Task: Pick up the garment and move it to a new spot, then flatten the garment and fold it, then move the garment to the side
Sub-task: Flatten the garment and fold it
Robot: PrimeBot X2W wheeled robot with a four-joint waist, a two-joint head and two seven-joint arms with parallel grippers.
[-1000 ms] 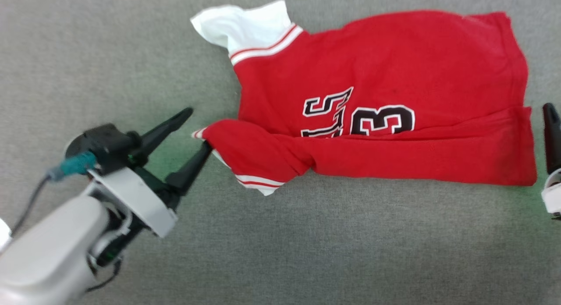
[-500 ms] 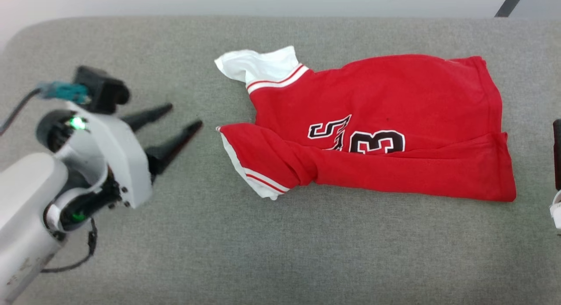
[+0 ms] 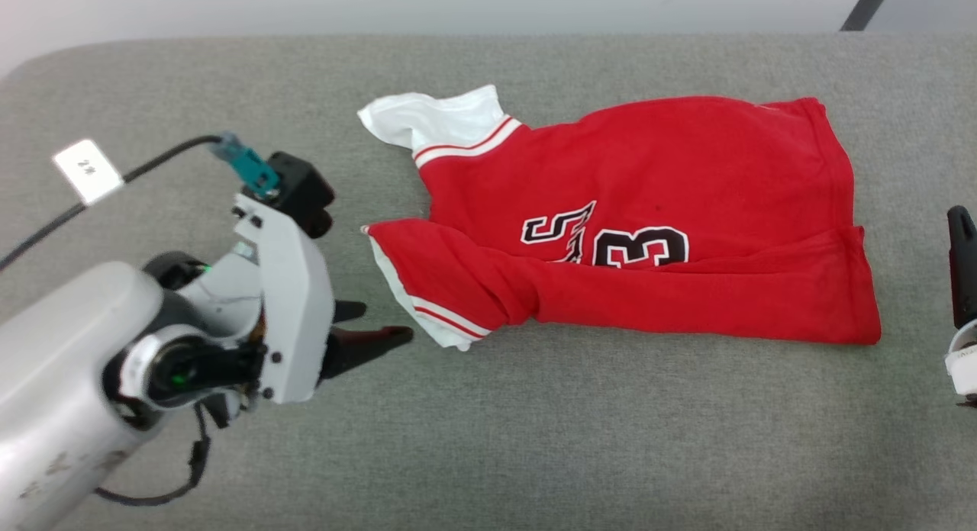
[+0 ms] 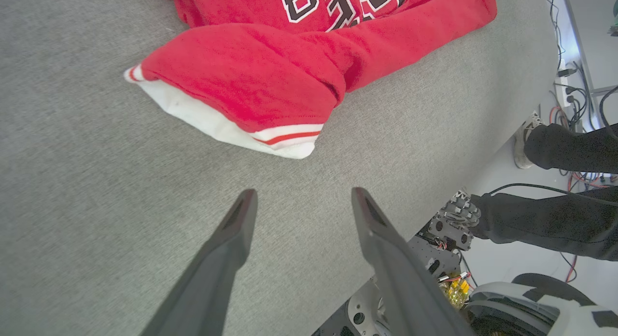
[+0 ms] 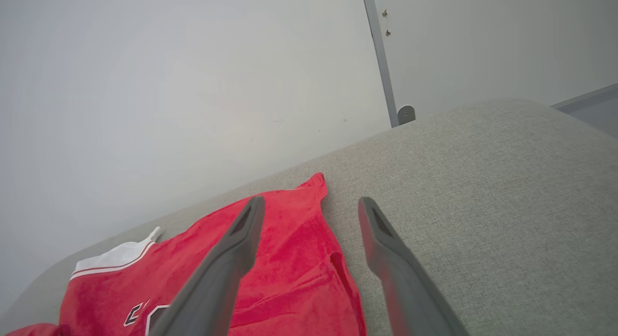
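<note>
The garment point(image 3: 649, 180), a red jersey with a black "23", lies across the grey padded table point(image 3: 534, 439). Its near edge is folded up over the lower part of the number. One white sleeve point(image 3: 427, 119) sticks out at the far left, and a folded sleeve with striped trim point(image 4: 251, 133) points toward me. My left gripper point(image 3: 388, 322) is open just left of that trimmed corner point(image 3: 450, 329), a short gap away; the left wrist view shows my left gripper point(image 4: 304, 193) empty above bare table. My right gripper point(image 5: 313, 201) hovers open to the right of the garment's right hem point(image 5: 333, 239).
In the left wrist view, a person's legs in dark trousers point(image 4: 569, 147) stand past the table's near edge, with cables and my base point(image 4: 449, 230) below. A tagged cable point(image 3: 88, 170) trails from the left wrist. A pale wall and metal post point(image 5: 381, 56) stand behind the table.
The head camera tilted up after the first frame. My left gripper drew back from the sleeve corner, then swung toward the near side and turned to face the trimmed corner. The garment lies as before.
</note>
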